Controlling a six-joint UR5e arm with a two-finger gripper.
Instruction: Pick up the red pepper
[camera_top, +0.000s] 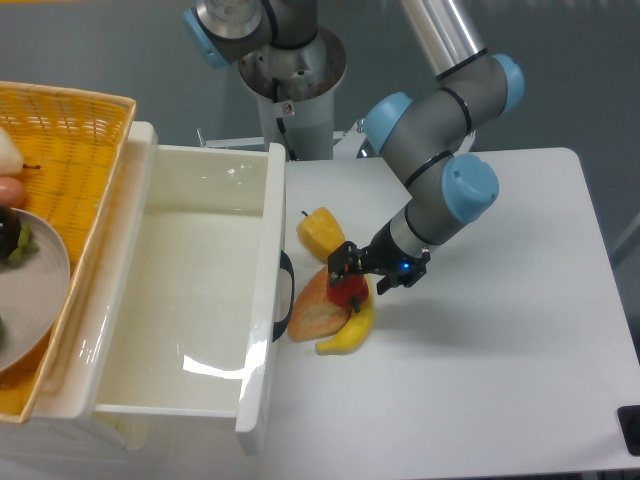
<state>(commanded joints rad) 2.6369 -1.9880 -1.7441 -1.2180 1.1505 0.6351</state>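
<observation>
The red pepper (347, 292) lies on the white table (500, 350), near the table's left edge and approx. half way between its far and near edges. It sits in a small pile of toy food: it leans on the orange-pink wedge piece (313, 308) at its left, and the banana (350, 331) curves under it at the near side. The yellow pepper (321, 232) is just beside the pile, toward the far edge, not touching the red one as far as I can see.

The gripper (350, 272) is down at the red pepper, right on its top. Its black fingers (340, 262) stand at the upper part of the pepper, w/ one finger at the left-far side and the other at the right. The fingers are still almost fully open and do not press the pepper yet. The pepper rests on the pile, not lifted.

The arm (440, 130) comes down from the far side of the table, w/ grey tubes and blue caps.

Left of the table stands a white bin (190, 290), its wall just beside the wedge piece. Further left there is a yellow basket (70, 130) w/ a grey plate (40, 290) in it.
</observation>
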